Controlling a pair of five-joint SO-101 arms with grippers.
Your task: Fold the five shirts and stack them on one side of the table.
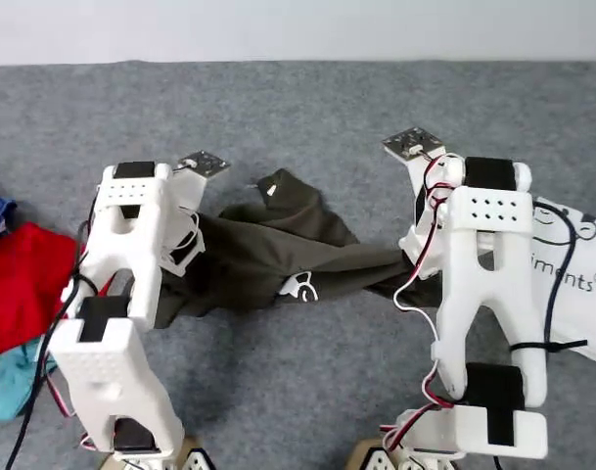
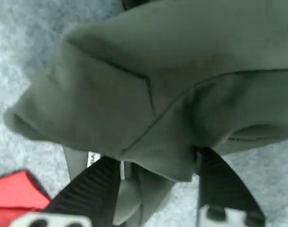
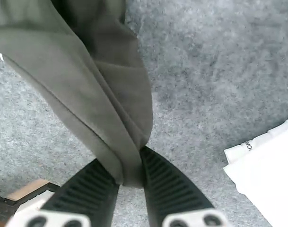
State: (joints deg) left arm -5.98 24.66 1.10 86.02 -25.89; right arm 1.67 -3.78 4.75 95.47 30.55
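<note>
Creased olive shirt [image 1: 268,255] pinched between ribbed pads [image 3: 167,184], right end effector [image 3: 128,163].

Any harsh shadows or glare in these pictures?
High view: soft, even light, only a faint shadow under the olive shirt. Left wrist view: the shirt's folds darken near the left gripper. Right wrist view: a mild shadow beside the shirt; the white shirt is bright, without glare.

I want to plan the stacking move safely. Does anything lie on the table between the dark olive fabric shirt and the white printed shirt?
Nothing visible does. Only bare grey carpet lies between the dark olive fabric shirt and the white printed shirt on the table's right side.
</note>
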